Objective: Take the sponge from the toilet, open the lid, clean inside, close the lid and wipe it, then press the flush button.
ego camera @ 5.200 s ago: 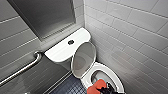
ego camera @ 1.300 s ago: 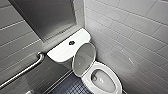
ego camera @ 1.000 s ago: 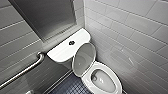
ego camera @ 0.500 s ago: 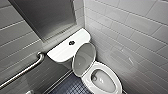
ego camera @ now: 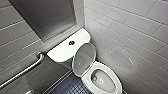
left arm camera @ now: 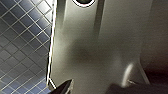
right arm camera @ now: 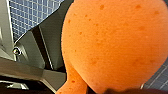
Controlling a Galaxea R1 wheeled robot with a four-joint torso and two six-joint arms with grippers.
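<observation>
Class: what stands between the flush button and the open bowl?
In the head view, the lid, raised, stands between the flush button on the tank and the bowl.

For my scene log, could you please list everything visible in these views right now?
white ceramic toilet: one, in the corner by the tiled walls
white oval plastic lid: one, raised against the tank
round dark flush button: one, mid tank top
orange porous sponge: one, aloft over the floor
silver metal grab bar: one, left wall
grey steel panel: one, above the tank
dark blue tiled floor: beside the toilet
left gripper: dark, open
right gripper: dark, holding the sponge
</observation>
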